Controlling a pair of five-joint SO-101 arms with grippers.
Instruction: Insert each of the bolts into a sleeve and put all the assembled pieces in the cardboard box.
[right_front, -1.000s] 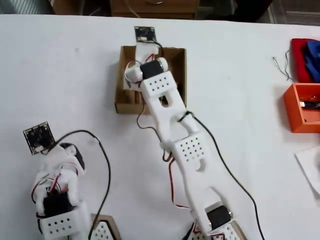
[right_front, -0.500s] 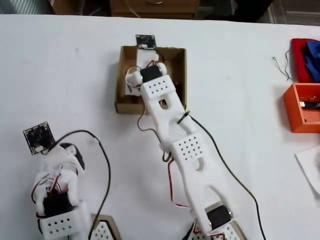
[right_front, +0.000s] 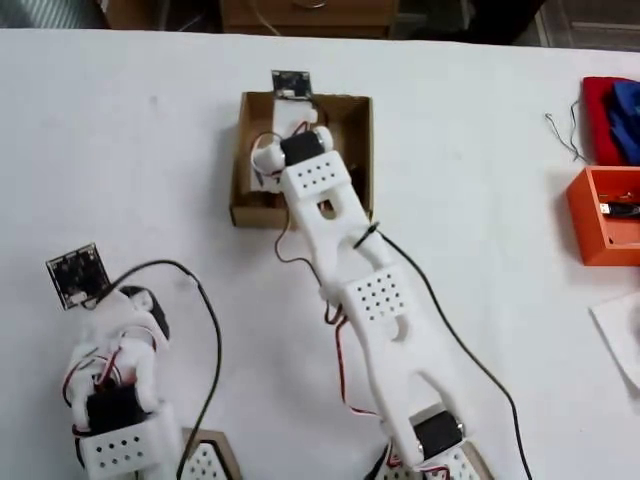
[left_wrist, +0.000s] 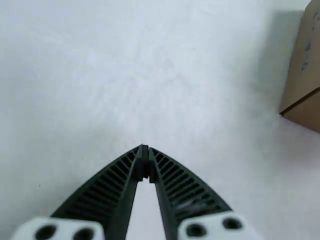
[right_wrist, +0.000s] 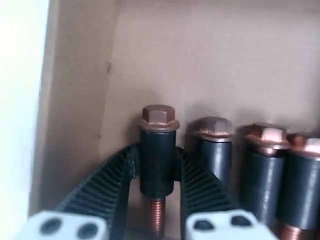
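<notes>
My right arm (right_front: 330, 210) stretches across the table into the cardboard box (right_front: 357, 115). In the right wrist view my right gripper (right_wrist: 157, 152) is shut on an assembled piece (right_wrist: 157, 167), a copper bolt with a hex head lying flat in a dark sleeve, close to the box's side wall (right_wrist: 80, 100). Beside it three more assembled pieces (right_wrist: 216, 150) lie in a row on the box's floor. My left arm (right_front: 115, 395) rests at the near left of the table. Its gripper (left_wrist: 143, 151) is shut on nothing above bare white tabletop, with a corner of the box (left_wrist: 305, 75) off to one side.
An orange container (right_front: 605, 215) and a red and blue object (right_front: 612, 115) sit at the table's right edge, with thin wires (right_front: 566, 132) beside them. A white sheet (right_front: 622, 335) lies at the near right. Black cables trail from both arms.
The right wrist has dipped a little lower into the box with the piece held. The left arm has not moved.
</notes>
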